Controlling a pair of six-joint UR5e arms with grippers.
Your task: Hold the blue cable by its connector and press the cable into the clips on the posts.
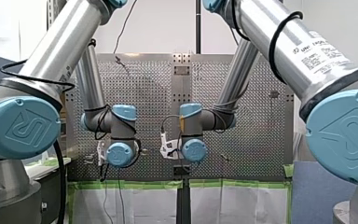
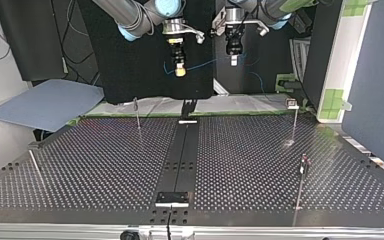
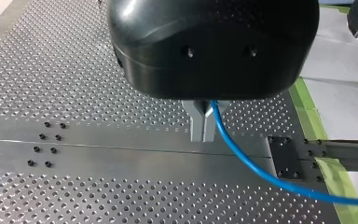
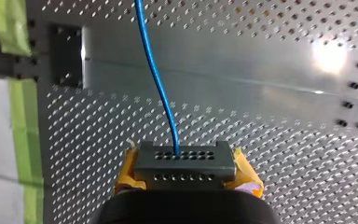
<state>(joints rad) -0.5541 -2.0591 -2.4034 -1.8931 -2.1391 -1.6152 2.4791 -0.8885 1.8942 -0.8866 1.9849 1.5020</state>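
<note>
Perforated upright board of shiny brushed metal; blue cable (image 4: 160, 91) smooth, glossy-sheathed; connector (image 4: 184, 165) matt grey metal.

You get the front view from behind the arms (image 1: 51, 60), looking at the perforated upright board; the top view looks down along it from above, arms at the picture's upper edge. Both wrist views face that board close up, sharing the blue cable (image 4: 152, 65).
</note>
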